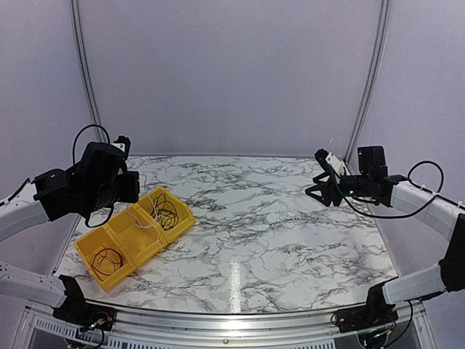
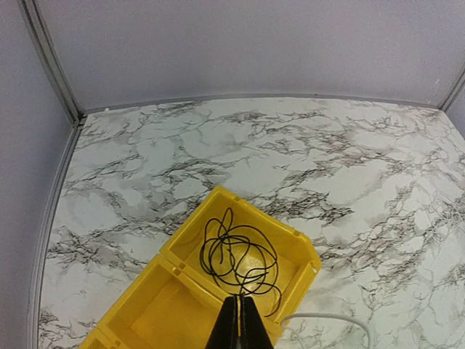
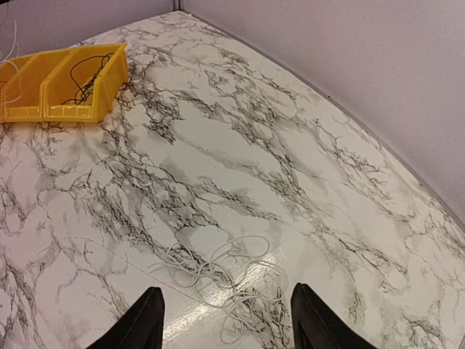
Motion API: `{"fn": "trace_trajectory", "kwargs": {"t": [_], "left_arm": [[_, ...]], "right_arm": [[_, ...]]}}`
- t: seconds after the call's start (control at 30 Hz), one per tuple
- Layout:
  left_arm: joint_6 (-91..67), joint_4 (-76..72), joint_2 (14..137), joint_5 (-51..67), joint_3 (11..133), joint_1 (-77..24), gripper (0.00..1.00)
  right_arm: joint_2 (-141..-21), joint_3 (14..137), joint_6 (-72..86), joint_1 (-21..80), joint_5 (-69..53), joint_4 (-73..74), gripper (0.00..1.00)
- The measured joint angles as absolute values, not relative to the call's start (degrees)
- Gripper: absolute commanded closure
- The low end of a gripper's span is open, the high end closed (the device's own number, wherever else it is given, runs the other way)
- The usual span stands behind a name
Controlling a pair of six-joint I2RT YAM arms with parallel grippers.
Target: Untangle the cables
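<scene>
Right wrist view is showing our right hand (image 3: 231,320) spread open, hovering above the pale cable (image 3: 218,273) lying loose on the bench (image 3: 305,145), presumably lined up to pinch it. Our left hand (image 2: 238,323) is hanging closed, with a pale cable between its fingers, over the bin (image 2: 167,305). A black cable (image 2: 236,258) is sitting coiled in the end compartment, and we are reading that one as already sorted.
</scene>
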State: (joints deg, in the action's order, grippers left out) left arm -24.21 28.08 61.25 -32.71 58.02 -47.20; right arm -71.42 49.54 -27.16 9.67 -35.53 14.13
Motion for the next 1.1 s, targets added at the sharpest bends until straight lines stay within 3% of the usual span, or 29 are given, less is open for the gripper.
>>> {"fn": "trace_trajectory", "kwargs": {"t": [0.47, 1.1], "left_arm": [[-20.25, 31.35, 62.22, -36.16, 52.69, -36.91, 1.00], [-17.65, 19.11, 77.41, -29.10, 47.09, -35.86, 1.00]], "right_arm": [[-72.38, 49.54, -29.65, 9.67, -35.51, 14.15, 0.42], [-74.96, 49.54, -31.90, 9.67, -35.48, 14.26, 0.44]]}}
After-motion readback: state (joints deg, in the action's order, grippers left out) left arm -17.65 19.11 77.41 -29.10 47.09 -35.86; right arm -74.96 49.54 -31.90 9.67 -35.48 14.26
